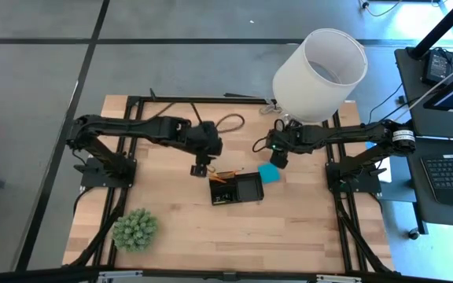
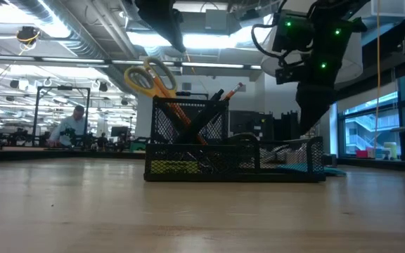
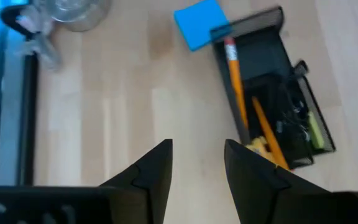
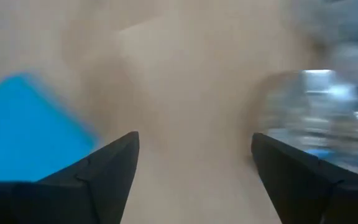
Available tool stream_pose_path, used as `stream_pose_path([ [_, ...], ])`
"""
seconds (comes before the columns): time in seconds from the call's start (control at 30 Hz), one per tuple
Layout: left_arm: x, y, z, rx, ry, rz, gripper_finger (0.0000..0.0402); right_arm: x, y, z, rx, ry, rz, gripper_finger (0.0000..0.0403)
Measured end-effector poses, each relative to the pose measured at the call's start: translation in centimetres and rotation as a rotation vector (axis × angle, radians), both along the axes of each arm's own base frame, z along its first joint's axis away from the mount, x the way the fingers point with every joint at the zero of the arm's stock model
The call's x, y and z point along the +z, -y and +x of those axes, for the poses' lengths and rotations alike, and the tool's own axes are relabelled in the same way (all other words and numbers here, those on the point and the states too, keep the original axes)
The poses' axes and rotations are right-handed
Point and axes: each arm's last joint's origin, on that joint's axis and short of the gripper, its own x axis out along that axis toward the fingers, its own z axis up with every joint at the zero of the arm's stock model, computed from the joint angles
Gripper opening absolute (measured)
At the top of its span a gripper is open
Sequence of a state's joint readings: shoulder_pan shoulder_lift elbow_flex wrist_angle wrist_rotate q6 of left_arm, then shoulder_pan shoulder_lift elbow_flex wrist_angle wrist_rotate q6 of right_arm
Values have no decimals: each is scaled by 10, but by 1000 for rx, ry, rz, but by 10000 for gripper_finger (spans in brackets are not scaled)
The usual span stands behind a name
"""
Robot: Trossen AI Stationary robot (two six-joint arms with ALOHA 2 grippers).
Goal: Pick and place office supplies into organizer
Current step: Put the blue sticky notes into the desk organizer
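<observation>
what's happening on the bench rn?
Two arms are sorting office supplies into a black mesh organizer at mid-table. Scissors and orange pencils already stand in its tall section. The left tool hangs just beside that end, open and empty. The right tool is wide open above the blue pad, which lies on the table against the organizer's far corner, not yet picked.

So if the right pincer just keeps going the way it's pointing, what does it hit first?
Most likely the bare table. The open right pincer points down at the wood, with the blue pad off to one side and outside the gap. Depth is unclear, so the pad's edge could catch one finger.
</observation>
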State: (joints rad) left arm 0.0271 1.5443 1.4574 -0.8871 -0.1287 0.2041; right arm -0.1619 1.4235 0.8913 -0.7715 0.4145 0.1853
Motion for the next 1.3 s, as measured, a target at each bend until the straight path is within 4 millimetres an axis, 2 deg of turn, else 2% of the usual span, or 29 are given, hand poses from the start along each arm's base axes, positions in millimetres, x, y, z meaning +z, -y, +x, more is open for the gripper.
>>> stream_pose_path([
  [0.1,5,-11,-5,34,19,1,136,-2,-3,1,88,30,220,312],
  [0.17,7,-19,-7,44,21,-6,134,-1,-3,4,133,66,300,312],
  [0.3,9,-37,-12,30,34,-44,131,-1,2,4,157,67,285,312],
  [0.4,4,-52,-20,39,68,-84,131,-1,7,3,150,67,280,312],
  [0.57,-13,-73,-39,57,204,-131,131,-3,14,1,180,61,264,312],
  [0.7,-30,-80,-54,72,335,-103,131,-20,16,-8,283,32,320,312],
  [0.83,-50,-83,-64,68,434,-83,131,-37,17,-17,293,35,363,312],
  [0.93,-67,-86,-70,68,471,-82,131,-43,20,-17,292,81,351,312],
  [1.1,-96,-89,-79,115,478,-102,131,-45,22,-15,325,174,431,312],
  [1.3,-115,-88,-86,133,500,-106,131,-46,23,-12,334,201,430,312],
])
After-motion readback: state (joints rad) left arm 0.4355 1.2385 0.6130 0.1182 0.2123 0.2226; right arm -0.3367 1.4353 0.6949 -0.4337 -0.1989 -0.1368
